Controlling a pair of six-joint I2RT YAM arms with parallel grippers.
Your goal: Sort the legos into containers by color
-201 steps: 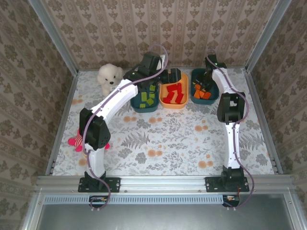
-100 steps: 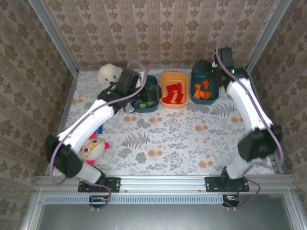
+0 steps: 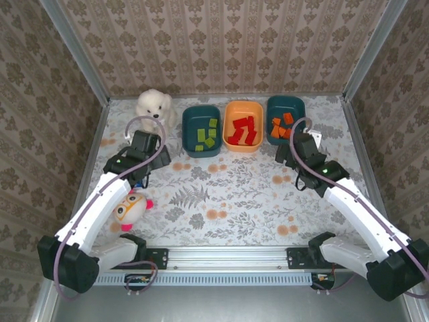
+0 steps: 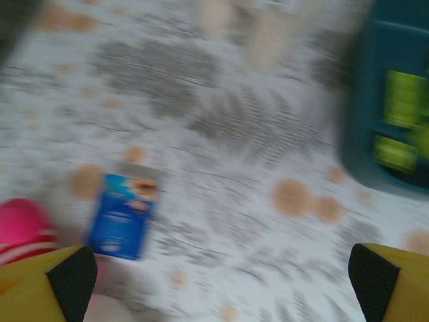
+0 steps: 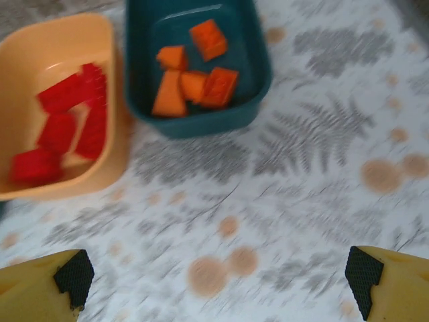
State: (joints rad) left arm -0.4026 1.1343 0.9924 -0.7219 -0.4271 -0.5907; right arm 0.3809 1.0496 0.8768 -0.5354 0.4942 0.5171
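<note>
Three containers stand in a row at the back. The left teal bin [image 3: 200, 131] [image 4: 375, 144] holds lime green legos [image 3: 206, 135] [image 4: 402, 99]. Red legos [image 3: 243, 130] [image 5: 67, 131] lie in the orange bin [image 3: 242, 109] [image 5: 47, 47]. Orange legos [image 3: 281, 127] [image 5: 198, 77] lie in the right teal bin [image 3: 287, 102] [image 5: 194, 124]. My left gripper [image 3: 146, 142] [image 4: 221, 275] hovers left of the bins, open and empty. My right gripper [image 3: 299, 142] [image 5: 218, 275] hangs in front of the right teal bin, open and empty.
A white plush dog [image 3: 153, 104] sits at the back left. A pink-and-yellow doll [image 3: 131, 208] [image 4: 20, 228] lies under the left arm, with a small blue card [image 4: 122, 215] beside it. Metal rails edge the floral table [image 3: 234, 194].
Both arms have pulled back from the bins toward the front of the table. Both grippers opened wider. The bins and bricks have not moved.
</note>
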